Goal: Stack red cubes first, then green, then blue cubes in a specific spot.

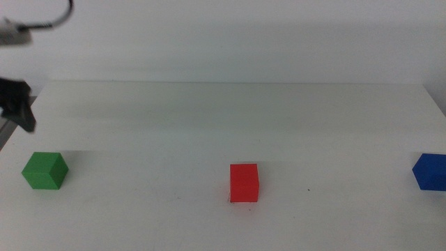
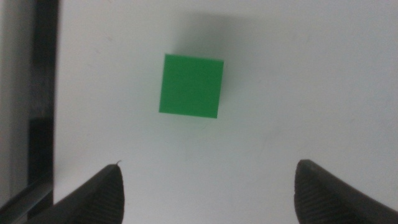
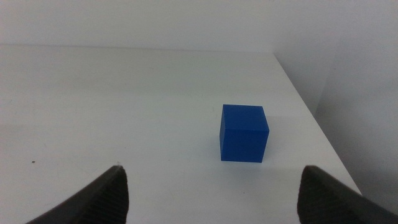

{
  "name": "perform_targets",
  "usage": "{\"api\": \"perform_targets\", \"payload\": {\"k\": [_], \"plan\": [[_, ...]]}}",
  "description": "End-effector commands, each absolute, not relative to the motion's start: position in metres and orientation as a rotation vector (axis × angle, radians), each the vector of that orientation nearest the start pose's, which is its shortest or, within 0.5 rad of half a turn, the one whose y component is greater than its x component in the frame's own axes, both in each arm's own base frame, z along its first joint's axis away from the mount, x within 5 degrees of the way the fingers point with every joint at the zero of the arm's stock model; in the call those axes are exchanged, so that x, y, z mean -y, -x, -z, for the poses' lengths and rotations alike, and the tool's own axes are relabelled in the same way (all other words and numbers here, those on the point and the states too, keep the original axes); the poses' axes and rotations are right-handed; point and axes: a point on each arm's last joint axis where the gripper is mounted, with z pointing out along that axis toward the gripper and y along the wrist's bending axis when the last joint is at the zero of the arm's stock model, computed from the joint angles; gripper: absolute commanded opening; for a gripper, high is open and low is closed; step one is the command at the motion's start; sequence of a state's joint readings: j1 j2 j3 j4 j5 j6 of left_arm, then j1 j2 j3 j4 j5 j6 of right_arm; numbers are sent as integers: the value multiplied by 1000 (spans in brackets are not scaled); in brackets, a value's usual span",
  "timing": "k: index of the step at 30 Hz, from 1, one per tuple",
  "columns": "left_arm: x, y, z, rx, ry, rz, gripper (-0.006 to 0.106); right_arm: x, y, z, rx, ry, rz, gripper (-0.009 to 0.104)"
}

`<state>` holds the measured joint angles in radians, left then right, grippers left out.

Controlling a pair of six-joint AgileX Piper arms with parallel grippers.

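The red cube (image 1: 244, 183) sits on the white tabletop at centre front. The green cube (image 1: 44, 170) sits at the far left, and it also shows in the left wrist view (image 2: 190, 85). The blue cube (image 1: 429, 171) sits at the far right edge, and it also shows in the right wrist view (image 3: 244, 132). My left gripper (image 2: 208, 186) is open and empty, above the green cube; its dark body (image 1: 17, 104) shows at the left edge, behind the cube. My right gripper (image 3: 211, 190) is open and empty, short of the blue cube; it is outside the middle view.
The white table (image 1: 230, 125) ends at a back edge against a pale wall. Its left edge with a dark strip (image 2: 43, 93) lies close to the green cube. Its right edge (image 3: 311, 106) runs close to the blue cube.
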<state>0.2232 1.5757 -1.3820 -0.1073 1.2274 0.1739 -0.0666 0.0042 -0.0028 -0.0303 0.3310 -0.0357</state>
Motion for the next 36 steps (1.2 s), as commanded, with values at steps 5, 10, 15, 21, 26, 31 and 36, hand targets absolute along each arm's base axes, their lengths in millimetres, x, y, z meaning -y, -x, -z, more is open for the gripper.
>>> {"api": "perform_targets", "payload": {"k": [5,10,15,21,26,31,36], "plan": [[-68,-339,-256,-2993,7,115,94,5,-54,-185,-1799,-5,113,93],[-71,-360,-222,-2977,-41,141,94,5,-54,-185,-1799,-5,113,93],[-73,-372,-193,-2989,-75,162,94,5,-54,-185,-1799,-5,113,93],[-72,-379,-161,-3038,-54,214,88,5,-54,-185,-1799,-5,113,93],[-67,-377,-160,-3089,-59,134,56,5,-54,-185,-1799,-5,113,93],[-35,-374,-203,-3060,14,56,24,5,-54,-185,-1799,-5,113,93],[74,-364,-274,-2968,15,-21,16,5,-54,-185,-1799,-5,113,93]]}}
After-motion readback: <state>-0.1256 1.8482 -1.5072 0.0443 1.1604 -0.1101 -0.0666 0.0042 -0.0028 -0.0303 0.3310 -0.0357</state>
